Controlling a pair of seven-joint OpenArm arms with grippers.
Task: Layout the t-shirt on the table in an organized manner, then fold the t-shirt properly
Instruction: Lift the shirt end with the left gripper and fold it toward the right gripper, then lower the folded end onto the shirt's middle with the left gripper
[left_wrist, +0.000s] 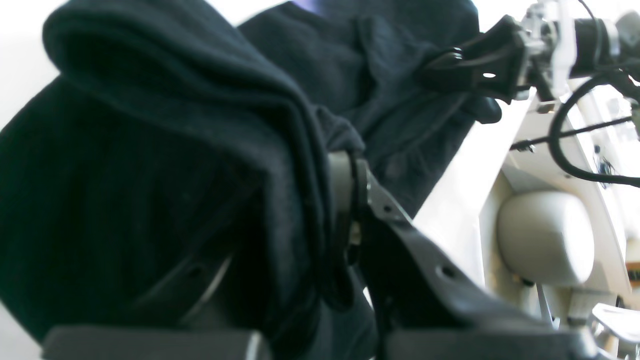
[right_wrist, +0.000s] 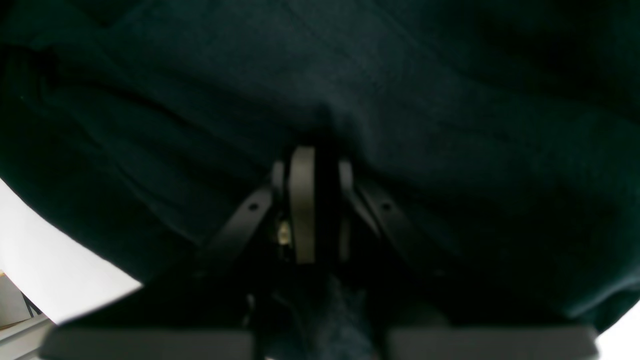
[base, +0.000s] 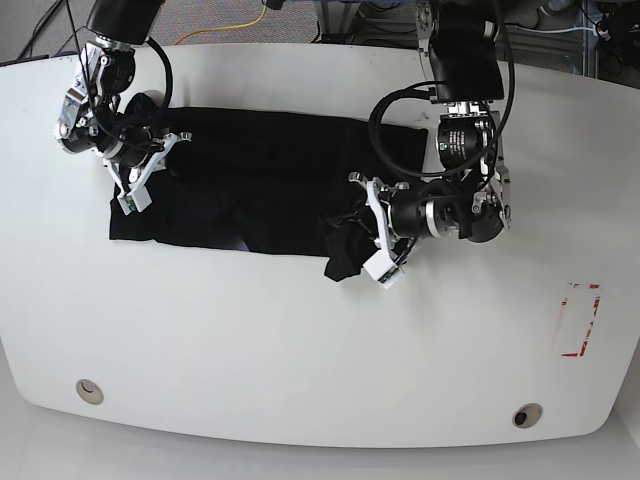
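Black t-shirt (base: 260, 180) lies on white table (base: 300, 350).

- A yellow cable (base: 232, 26) lies on the floor beyond the far edge of the table, curving across the carpet.
- Dark cables (base: 45, 25) lie at the far left corner, on the floor.
- A grey rounded seat or cushion (left_wrist: 545, 237) on a pale frame stands beside the table in the left wrist view.
- Metal equipment (base: 570, 25), partly blurred, stands past the far right edge.
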